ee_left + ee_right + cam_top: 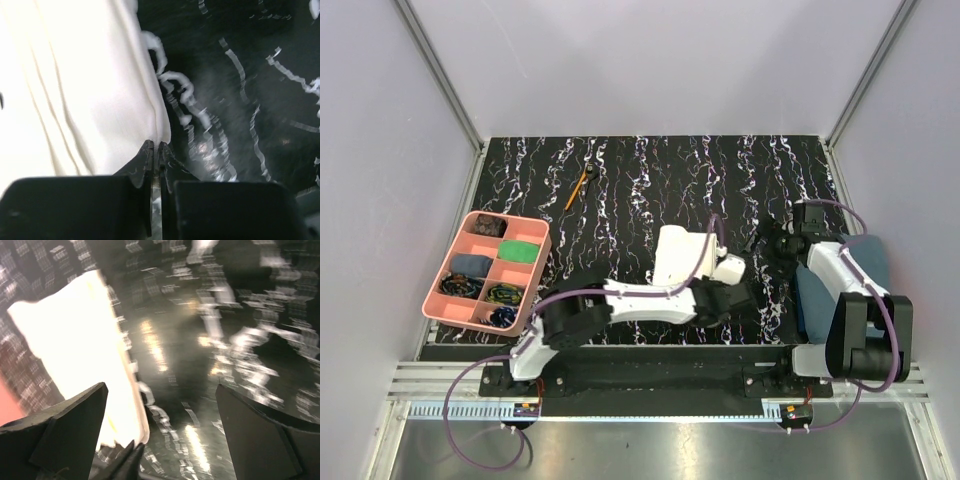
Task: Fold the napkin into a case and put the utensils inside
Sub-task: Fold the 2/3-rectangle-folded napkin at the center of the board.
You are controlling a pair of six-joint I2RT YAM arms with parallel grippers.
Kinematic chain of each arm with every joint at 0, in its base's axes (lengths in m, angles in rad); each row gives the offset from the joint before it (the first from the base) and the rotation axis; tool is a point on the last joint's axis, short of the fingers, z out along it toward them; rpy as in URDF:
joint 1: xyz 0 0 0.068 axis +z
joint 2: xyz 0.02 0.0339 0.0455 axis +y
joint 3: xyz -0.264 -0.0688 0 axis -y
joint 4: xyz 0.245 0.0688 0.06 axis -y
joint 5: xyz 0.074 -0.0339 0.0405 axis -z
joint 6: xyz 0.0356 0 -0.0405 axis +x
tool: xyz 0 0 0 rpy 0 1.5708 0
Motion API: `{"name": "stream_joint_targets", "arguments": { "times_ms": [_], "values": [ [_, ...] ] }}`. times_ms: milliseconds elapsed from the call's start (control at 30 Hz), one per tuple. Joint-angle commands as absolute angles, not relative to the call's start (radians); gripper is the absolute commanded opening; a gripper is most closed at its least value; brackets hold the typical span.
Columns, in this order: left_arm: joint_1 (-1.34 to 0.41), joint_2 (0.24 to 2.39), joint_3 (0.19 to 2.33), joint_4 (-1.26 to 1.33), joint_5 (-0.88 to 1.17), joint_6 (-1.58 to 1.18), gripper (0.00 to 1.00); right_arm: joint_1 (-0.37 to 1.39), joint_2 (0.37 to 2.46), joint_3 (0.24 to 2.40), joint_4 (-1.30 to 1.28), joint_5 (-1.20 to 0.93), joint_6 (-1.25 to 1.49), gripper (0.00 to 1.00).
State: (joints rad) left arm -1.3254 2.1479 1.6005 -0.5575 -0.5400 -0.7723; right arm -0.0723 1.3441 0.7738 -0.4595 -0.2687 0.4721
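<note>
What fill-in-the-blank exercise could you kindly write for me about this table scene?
1. The left hand is ___ on the edge of the cream soft cloth napkin.
2. The right hand is open and holds ___.
3. The pink plastic compartment tray sits on the ___ side of the black marbled table.
4. The thin orange-handled stick lies ___ from the arms than the napkin.

Missing words: shut; nothing; left; farther.

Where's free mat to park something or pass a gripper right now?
Free: the far band of the mat right of the orange-handled stick, and the strip between the pink tray and the napkin. Crowded: near centre, where the left gripper pinches the napkin's edge and the open right gripper hovers beside it.
</note>
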Motion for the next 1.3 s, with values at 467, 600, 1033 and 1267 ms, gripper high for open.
{"name": "stream_joint_targets", "arguments": {
  "times_ms": [467, 600, 1033, 1267],
  "values": [
    [-1.226, 1.727, 1.213, -0.262, -0.278, -0.792, 0.0, 0.029, 1.569, 0.77, -0.118, -0.677, 0.531, 0.93],
    [-1.226, 1.707, 1.203, -0.261, -0.281, -0.792, 0.0, 0.038, 1.604, 0.775, -0.117, -0.669, 0.535, 0.83],
    [-1.224, 1.667, 1.174, -0.239, -0.261, -0.792, 0.0, 0.043, 1.715, 0.82, -0.069, -0.629, 0.537, 0.7],
    [-1.223, 1.652, 1.144, -0.203, -0.247, -0.787, 0.0, 0.044, 1.796, 0.865, -0.023, -0.629, 0.529, 0.44]
  ]
}}
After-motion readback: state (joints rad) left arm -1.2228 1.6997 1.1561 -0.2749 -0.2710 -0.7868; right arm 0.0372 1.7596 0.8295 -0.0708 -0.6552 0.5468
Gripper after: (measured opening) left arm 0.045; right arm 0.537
